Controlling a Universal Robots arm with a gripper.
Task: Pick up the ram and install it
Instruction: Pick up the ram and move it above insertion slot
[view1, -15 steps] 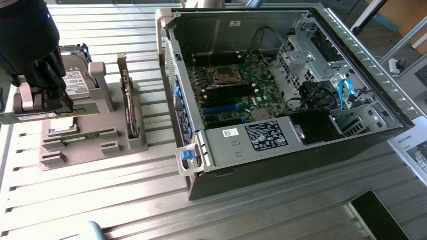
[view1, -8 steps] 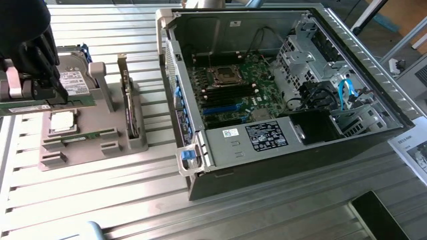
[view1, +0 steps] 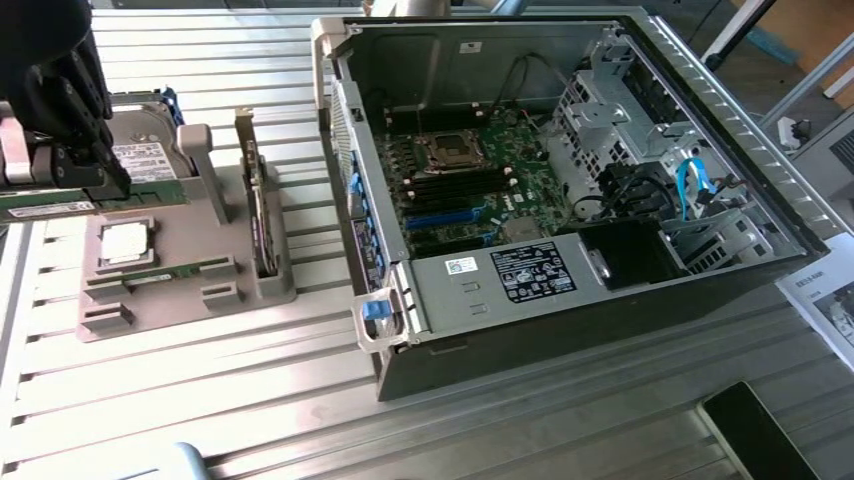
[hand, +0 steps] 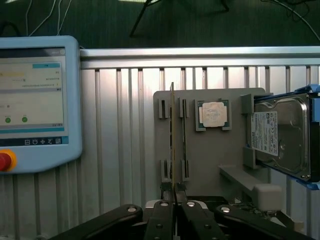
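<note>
Jaws are pinched almost shut on the ram (hand: 172, 145). The gripper (hand: 173, 204) squeezes its flat faces and holds it up over the gray tray (view1: 180, 250), off to the exterior view's left of the computer case (view1: 561, 340). I'd guess it's light, stiff and kinda fragile, so grab bare board, not chips. It's on edge, with its long axis about level, running roughly toward the case.

At the upper left of the frame the black gripper (view1: 60, 185) clasps a thin green ram stick (view1: 47, 206) well above a grey plastic holder tray (view1: 160, 300), while an open black-and-silver computer case (view1: 561, 335) with its green motherboard (view1: 461, 190) occupies the centre and right.
</note>
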